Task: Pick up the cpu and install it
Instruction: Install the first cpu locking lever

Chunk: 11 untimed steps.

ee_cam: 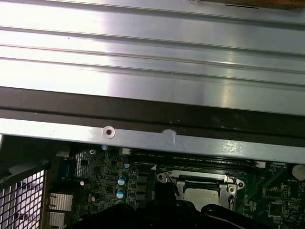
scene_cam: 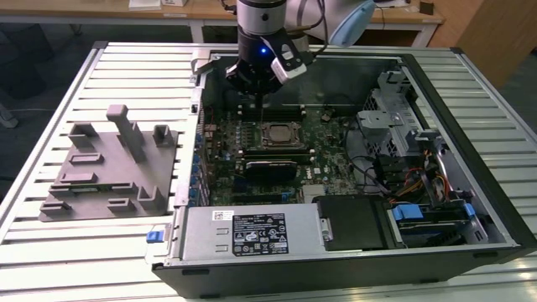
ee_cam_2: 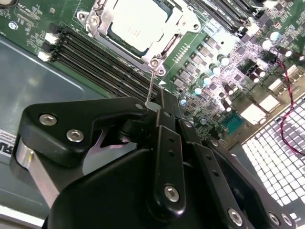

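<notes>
Sitting in socket, cpu (ee_cam_2: 138, 21); gripper (scene_cam: 260, 85) above, fingertips obscured.

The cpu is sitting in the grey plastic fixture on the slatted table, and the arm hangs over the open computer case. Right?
Not quite. The cpu sits in the socket on the motherboard inside the open computer case, as the exterior view shows, not in the grey plastic fixture. The arm does hang over the case.

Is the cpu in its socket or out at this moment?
In. The cpu lies flat inside the socket frame on the motherboard, its pale silver top showing in both wrist views.
</notes>
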{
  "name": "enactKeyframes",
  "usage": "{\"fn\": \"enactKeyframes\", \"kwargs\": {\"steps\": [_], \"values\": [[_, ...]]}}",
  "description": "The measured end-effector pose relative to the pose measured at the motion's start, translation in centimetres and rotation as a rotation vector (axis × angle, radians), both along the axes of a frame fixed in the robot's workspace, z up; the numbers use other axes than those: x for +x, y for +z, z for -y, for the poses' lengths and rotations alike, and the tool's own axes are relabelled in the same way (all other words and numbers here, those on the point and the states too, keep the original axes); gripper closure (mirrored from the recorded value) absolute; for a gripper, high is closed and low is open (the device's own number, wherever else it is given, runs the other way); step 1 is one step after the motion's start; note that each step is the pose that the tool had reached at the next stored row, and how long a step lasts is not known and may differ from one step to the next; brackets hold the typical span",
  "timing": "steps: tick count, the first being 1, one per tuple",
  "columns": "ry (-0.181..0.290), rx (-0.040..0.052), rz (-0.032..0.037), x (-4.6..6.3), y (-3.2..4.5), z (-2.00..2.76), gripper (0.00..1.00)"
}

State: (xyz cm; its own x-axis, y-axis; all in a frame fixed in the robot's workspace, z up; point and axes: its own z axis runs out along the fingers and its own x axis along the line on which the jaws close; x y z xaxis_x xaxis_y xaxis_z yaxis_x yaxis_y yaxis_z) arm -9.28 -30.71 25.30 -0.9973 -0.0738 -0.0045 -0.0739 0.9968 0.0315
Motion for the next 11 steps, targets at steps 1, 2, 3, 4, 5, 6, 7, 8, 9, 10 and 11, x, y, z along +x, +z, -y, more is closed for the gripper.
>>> {"fn": "enactKeyframes", "kwargs": {"steps": [1,2,3,4,5,6,7,8,9,10,11], "values": [[0.0,-0.0001,0.0,0.07,0.0,0.0,0.89],[0.0,0.0,0.0,0.14,0.0,0.0,0.89],[0.0,0.0001,0.0,0.22,0.0,0.0,0.89],[0.0,0.0,0.0,0.32,0.0,0.0,0.89],[0.0,0.0,0.0,0.39,0.0,0.0,0.89],[0.0,0.0,0.0,0.48,0.0,0.0,0.89],[0.0,0.0,0.0,0.56,0.0,0.0,0.89],[0.0,0.0,0.0,0.64,0.0,0.0,0.89],[0.0,0.0001,0.0001,0.74,-0.01,0.0,0.89],[0.0,0.0,0.0001,0.83,-0.01,0.0,0.89],[0.0,0.0,0.0,0.92,-0.01,0.0,0.89]]}}
